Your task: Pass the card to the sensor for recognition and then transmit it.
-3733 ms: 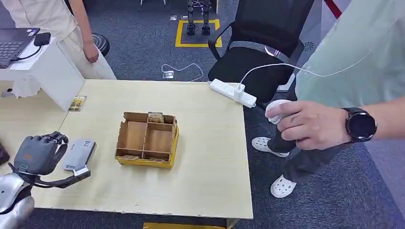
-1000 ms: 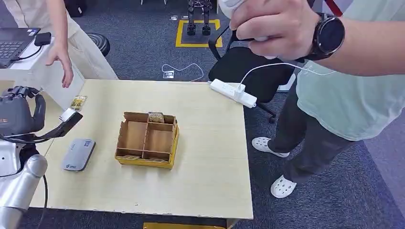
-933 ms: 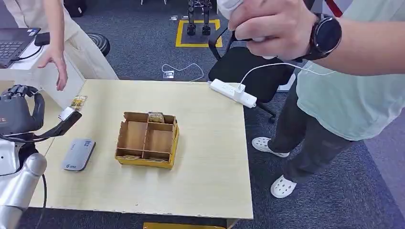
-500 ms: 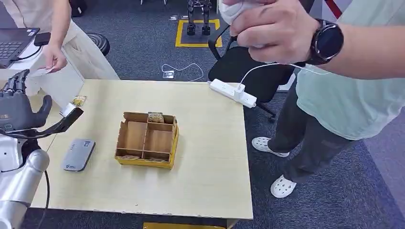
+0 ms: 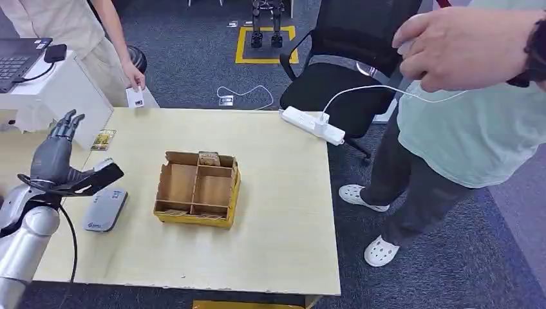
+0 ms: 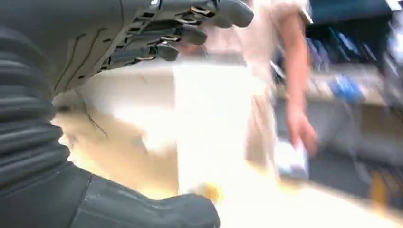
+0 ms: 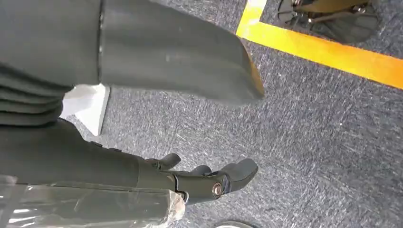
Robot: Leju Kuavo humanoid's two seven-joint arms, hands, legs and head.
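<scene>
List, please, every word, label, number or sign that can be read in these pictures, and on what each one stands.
No text can be read.
Grey sensor: small mark at its near end, too small to read.
White card in a person's hand: dark mark, too small.
Small picture card on the table: print too small.
Laptop keys: too small.
Left wrist view: blurred.

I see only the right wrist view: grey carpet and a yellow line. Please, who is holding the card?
Observer: In the head view, a person's hand holds the white card, just beyond the table's far left corner.
Operator: And the left hand, does it hold something?
Observer: No. The left hand is raised near the table's left edge, fingers spread, holding nothing.
Operator: Where is the sensor?
Observer: The grey sensor lies flat on the table, left of the cardboard box.
</scene>
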